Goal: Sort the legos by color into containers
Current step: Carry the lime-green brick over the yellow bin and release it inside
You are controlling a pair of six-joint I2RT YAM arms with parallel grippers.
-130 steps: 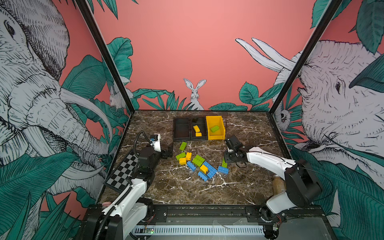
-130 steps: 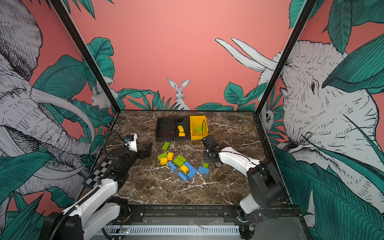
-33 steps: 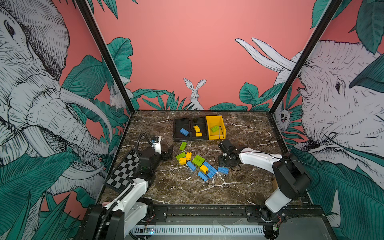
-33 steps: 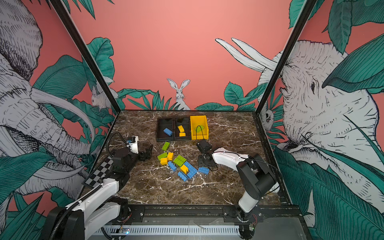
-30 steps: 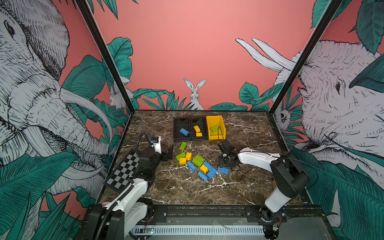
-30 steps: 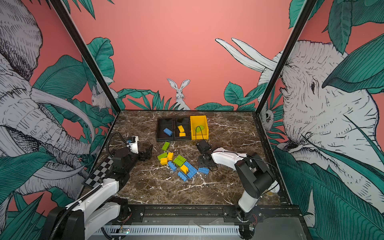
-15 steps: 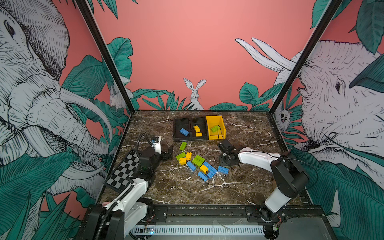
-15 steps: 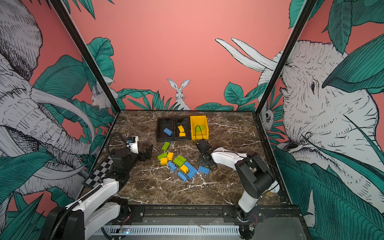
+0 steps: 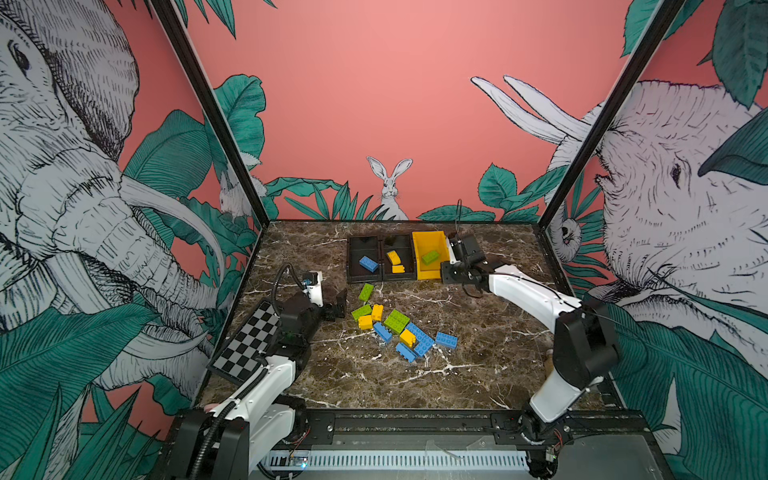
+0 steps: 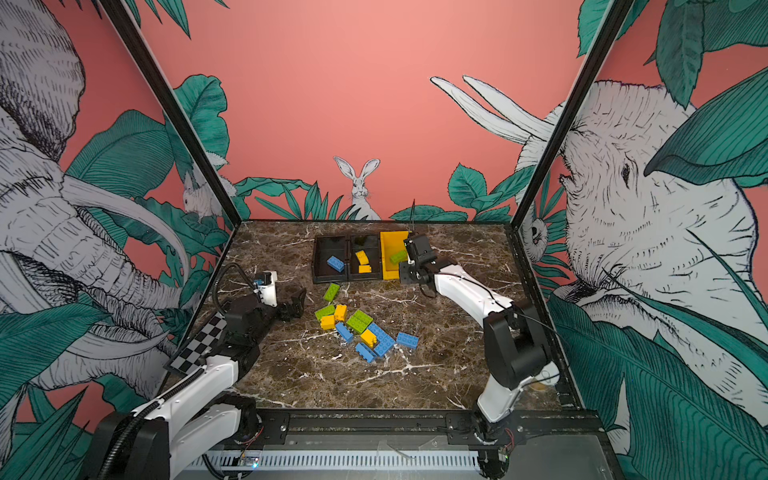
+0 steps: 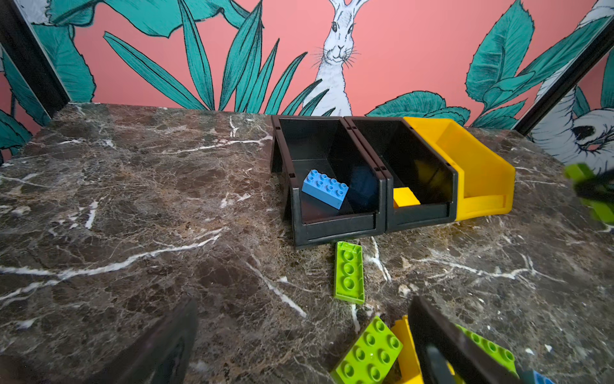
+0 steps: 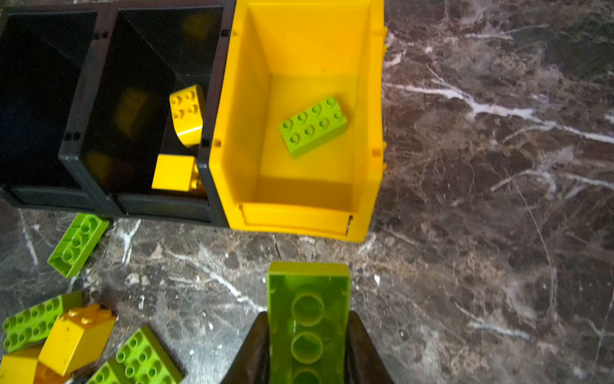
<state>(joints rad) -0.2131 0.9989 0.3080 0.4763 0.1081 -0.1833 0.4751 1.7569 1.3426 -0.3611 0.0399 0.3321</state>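
Since a second ago the right arm has swung away from the loose pile to the front corner of the yellow bin, its jaws now clamped on a green brick.

In both top views the left arm lies low beside the pile, its jaws wide apart and empty. A blue brick sits in the leftmost black bin, and yellow bricks in the middle bin.

From the left wrist view, the carried brick is only a green blur beyond the yellow bin.

The right wrist view shows it best. Its hollow underside faces the camera and its long axis runs straight out from the jaws toward the bin. It is just short of the front wall, above the tabletop. The jaws pinch its long smooth sides near the back end. I judge it light, rigid and slick, so a squeeze across the narrow width suits it, though an end grip could let it pivot. A second green brick lies skewed inside the bin.
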